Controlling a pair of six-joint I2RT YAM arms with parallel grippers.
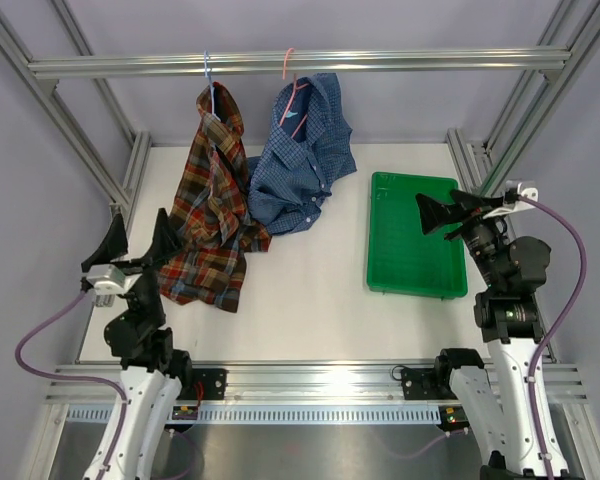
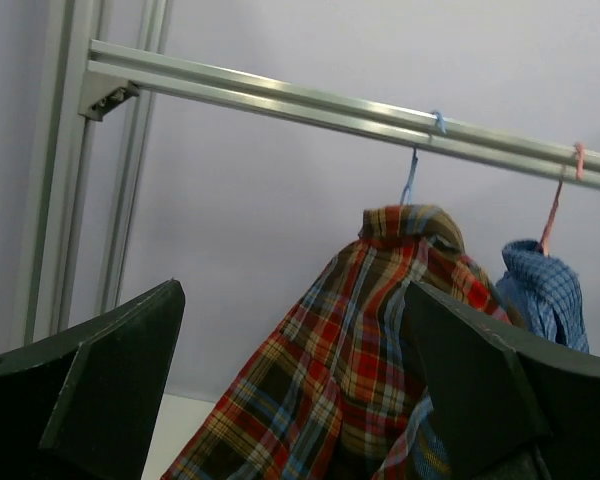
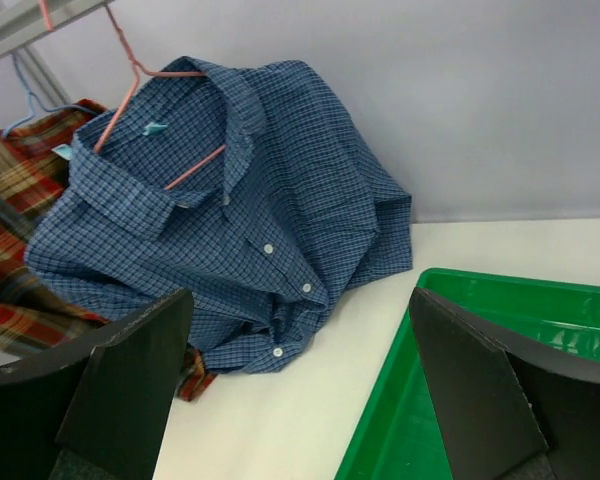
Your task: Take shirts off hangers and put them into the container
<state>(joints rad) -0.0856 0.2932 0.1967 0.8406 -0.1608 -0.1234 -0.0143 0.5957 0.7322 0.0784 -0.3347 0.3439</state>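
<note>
Two shirts hang from the top rail and spill onto the table. The red-brown plaid shirt [image 1: 212,215] [image 2: 360,370] is on a light blue hanger [image 1: 209,80] [image 2: 410,185]. To its right, the blue checked shirt [image 1: 300,160] [image 3: 230,230] hangs on a pink hanger [image 1: 292,75] [image 3: 130,75]. The green container [image 1: 417,235] [image 3: 480,285] lies at the right with nothing in it. My left gripper [image 1: 138,242] [image 2: 295,300] is open just left of the plaid shirt's hem. Above the container's far right part, my right gripper [image 1: 458,210] [image 3: 300,300] is open, holding nothing.
An aluminium rail [image 1: 300,63] [image 2: 280,100] crosses the back and carries both hanger hooks. Frame posts run down both sides of the white table [image 1: 310,290]. Bare tabletop lies between the shirts and the container.
</note>
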